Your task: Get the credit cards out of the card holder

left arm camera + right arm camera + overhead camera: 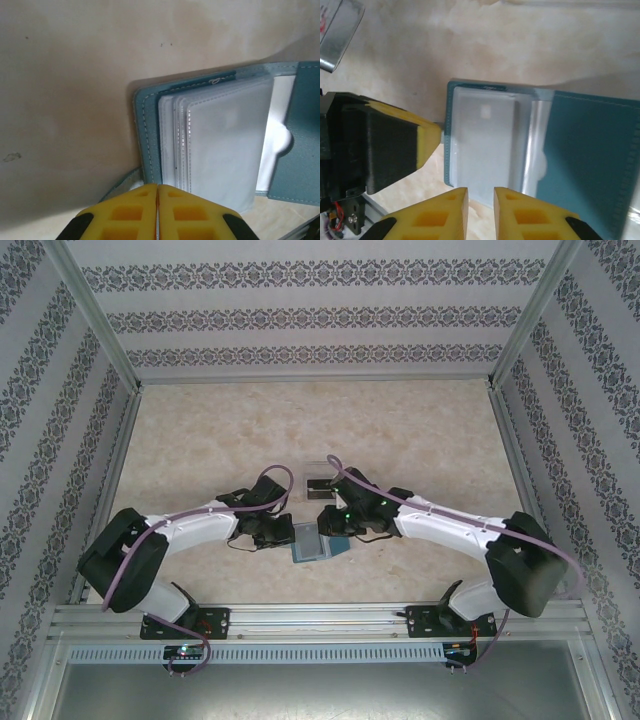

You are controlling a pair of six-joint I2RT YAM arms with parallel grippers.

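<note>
The teal card holder (312, 548) lies open on the table between both arms, clear plastic sleeves (225, 150) fanned over its left half. A pale credit card (487, 145) sits inside the top sleeve, and a white card (280, 107) shows in the right pocket. My left gripper (158, 187) is shut at the holder's (149, 140) left edge, pinching the teal cover; its yellow finger (427, 140) touches the holder's (590, 150) left side. My right gripper (480, 191) stands narrowly open just over the sleeves' near edge, with nothing clamped.
A clear plastic tray (306, 472) with a dark card in it stands just beyond the holder. A silver-grey metal part of my left arm shows at the upper left in the right wrist view. Patterned walls and metal rails enclose the beige table (400, 430).
</note>
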